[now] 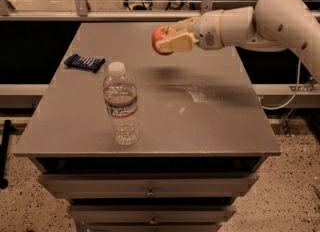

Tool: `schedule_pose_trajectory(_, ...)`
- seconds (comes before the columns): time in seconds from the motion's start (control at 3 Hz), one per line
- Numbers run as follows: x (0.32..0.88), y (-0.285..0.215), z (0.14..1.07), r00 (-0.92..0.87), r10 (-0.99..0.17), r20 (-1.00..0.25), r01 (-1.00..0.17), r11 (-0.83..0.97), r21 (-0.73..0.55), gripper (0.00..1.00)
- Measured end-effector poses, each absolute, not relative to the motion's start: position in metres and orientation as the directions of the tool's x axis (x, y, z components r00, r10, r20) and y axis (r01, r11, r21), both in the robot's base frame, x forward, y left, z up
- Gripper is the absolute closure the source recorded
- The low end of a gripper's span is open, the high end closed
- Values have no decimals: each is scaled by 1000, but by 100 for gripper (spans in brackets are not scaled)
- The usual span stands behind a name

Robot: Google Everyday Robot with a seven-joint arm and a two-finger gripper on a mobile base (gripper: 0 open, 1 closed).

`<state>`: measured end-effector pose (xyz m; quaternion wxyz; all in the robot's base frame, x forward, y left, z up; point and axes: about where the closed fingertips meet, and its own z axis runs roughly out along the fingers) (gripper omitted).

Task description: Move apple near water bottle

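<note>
Above the table (215, 126), claw (171, 36) clamped on apple (160, 37), capped water bottle (120, 107) upright toward front-left, well apart

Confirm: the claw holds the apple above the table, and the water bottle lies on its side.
Wrong: the camera view shows the water bottle standing upright. The claw does hold the apple above the table.

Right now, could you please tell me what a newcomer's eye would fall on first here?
First the apple, held in the hand in the air above the far middle of the table. Next the bottle, upright near the front left, well apart from the apple. A dark blue packet lies near the left edge.
</note>
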<state>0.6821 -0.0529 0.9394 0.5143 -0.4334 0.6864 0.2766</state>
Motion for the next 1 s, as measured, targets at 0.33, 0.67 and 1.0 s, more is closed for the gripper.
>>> schedule_pose_trajectory(0.33,626,-52,943,-14,-341,-940,-924,364,-118,100)
schedule_pose_trajectory(0.67,626,-52,943,-14,-341,-940,-924,364,-118,100)
schedule_pose_trajectory(1.0,625,-45,938,-22,-341,-940,-944,318,-93,100)
